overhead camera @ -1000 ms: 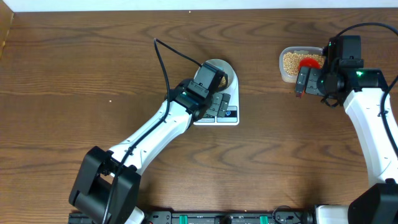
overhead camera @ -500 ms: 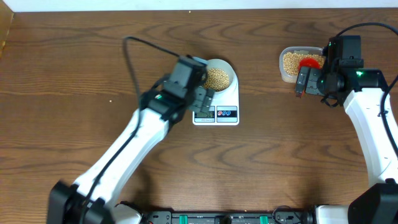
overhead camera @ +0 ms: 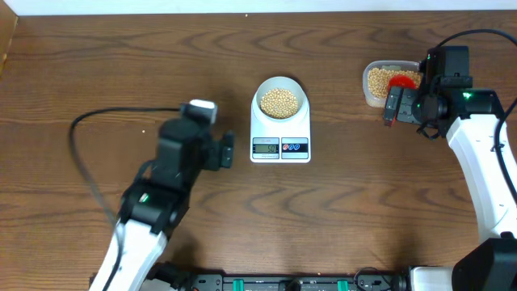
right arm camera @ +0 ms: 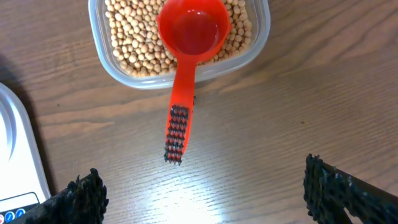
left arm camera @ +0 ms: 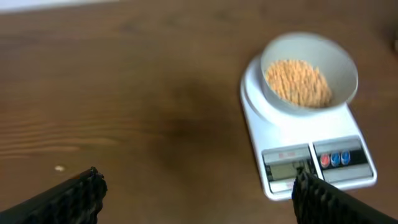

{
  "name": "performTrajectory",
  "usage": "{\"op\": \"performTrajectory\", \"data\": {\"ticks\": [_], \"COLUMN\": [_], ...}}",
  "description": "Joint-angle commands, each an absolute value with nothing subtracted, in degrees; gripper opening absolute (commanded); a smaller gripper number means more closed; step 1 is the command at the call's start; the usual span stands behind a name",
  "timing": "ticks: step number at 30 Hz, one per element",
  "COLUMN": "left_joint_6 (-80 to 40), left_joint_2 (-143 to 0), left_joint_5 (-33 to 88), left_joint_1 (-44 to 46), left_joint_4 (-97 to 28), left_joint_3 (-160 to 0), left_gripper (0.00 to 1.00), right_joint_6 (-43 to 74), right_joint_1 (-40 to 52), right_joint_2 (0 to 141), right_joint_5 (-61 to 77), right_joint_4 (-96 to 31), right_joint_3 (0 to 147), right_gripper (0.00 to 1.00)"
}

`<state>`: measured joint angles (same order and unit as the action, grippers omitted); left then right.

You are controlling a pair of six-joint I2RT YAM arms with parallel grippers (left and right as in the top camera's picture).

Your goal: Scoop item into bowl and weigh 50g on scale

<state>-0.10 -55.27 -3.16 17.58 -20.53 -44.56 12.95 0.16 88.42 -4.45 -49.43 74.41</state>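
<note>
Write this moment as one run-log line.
beans: in bowl on scale | scoop: resting in tub | left claw: open, empty | right claw: open, empty

You count one scale (left arm camera: 292,127), one bowl (left arm camera: 345,68), one clear tub (right arm camera: 260,34), one red scoop (right arm camera: 189,28); beans (right arm camera: 130,37) are too many to count.

**Two white-and-black arms, black end effectors**

The left arm (overhead camera: 144,217) is showing white shell links with bulky black joint housings. A pale grey-white block (overhead camera: 200,107) is sitting at its wrist. A thin black cable (overhead camera: 73,137) is looping out from it. The left end effector (overhead camera: 229,150) is looking all black; its fingers (left arm camera: 68,199) are showing rough, toothed edges.

The right arm (overhead camera: 485,162) is wearing the same white shells and black joints, with a small green light (overhead camera: 467,97) glowing on the wrist housing. A second black cable (overhead camera: 485,32) is arcing off it. The right end effector (overhead camera: 390,107) is dark too, its fingers (right arm camera: 81,198) looking jagged and black.
</note>
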Motion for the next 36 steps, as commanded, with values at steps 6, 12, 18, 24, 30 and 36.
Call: {"op": "performTrajectory", "data": {"ticks": [6, 12, 18, 24, 30, 36], "left_joint_6": [0.4, 0.4, 0.4, 0.1, -1.7, -4.8], "left_joint_2": [-41.5, -33.0, -24.5, -17.5, -10.7, -5.5], "left_joint_5": [-3.4, -1.2, -0.4, 0.4, 0.7, 0.6], "left_joint_1": [10.6, 6.5, 3.2, 1.8, 0.6, -1.1], "left_joint_4": [-20.4, -18.6, -10.1, 0.7, 6.2, 6.9], "left_joint_3": [-40.8, -36.7, -28.3, -19.2, -12.5, -8.4], "left_gripper": [0.98, 0.98, 0.98, 0.98, 0.98, 0.98], "right_joint_6": [12.3, 12.3, 12.3, 12.3, 12.3, 12.3], "right_joint_1": [0.0, 0.0, 0.0, 0.0, 0.0, 0.0], "right_joint_2": [87.3, 87.3, 87.3, 87.3, 87.3, 87.3], "right_joint_5": [-4.3, -4.3, -4.3, -4.3, -4.3, -4.3], "right_joint_4": [-49.3, -49.3, -49.3, -49.3, -49.3, -49.3], "right_joint_3": [75.7, 75.7, 75.7, 75.7, 75.7, 75.7], "right_gripper": [0.99, 0.99, 0.99, 0.99, 0.99, 0.99]}}
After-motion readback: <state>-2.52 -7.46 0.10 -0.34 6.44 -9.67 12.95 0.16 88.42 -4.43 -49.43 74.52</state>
